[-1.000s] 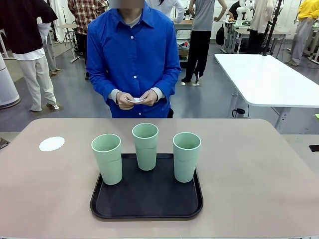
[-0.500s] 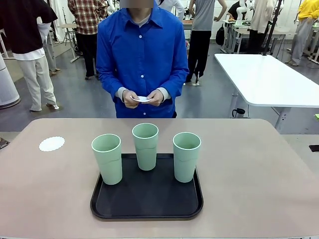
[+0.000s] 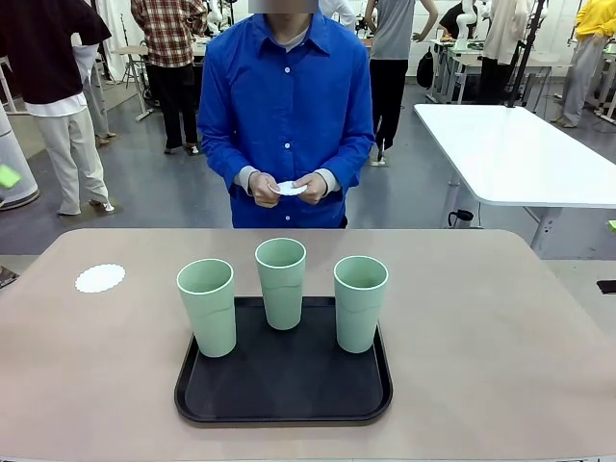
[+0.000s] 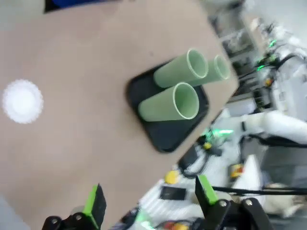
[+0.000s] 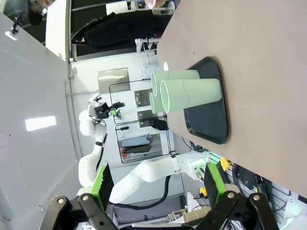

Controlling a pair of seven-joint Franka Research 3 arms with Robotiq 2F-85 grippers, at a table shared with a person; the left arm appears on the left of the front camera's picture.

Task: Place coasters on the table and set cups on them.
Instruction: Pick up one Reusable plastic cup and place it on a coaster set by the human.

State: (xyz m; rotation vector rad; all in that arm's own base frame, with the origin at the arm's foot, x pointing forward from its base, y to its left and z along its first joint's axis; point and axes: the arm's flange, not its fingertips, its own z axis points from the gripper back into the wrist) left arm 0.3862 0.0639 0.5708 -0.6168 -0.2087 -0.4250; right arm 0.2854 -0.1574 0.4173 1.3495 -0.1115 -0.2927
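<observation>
You have both tools spread wide and empty, the left tool [image 4: 150,196] and the right tool [image 5: 157,178] alike. The three cups [image 3: 281,282] stand upright on the black tray [image 3: 289,390] near the middle of the tabletop [image 3: 500,327]. One coaster [image 3: 100,278] lies on the tabletop's left, well apart from the tray; the person's hands [image 3: 310,187] hold a second coaster [image 3: 288,189] beyond the far edge
</observation>
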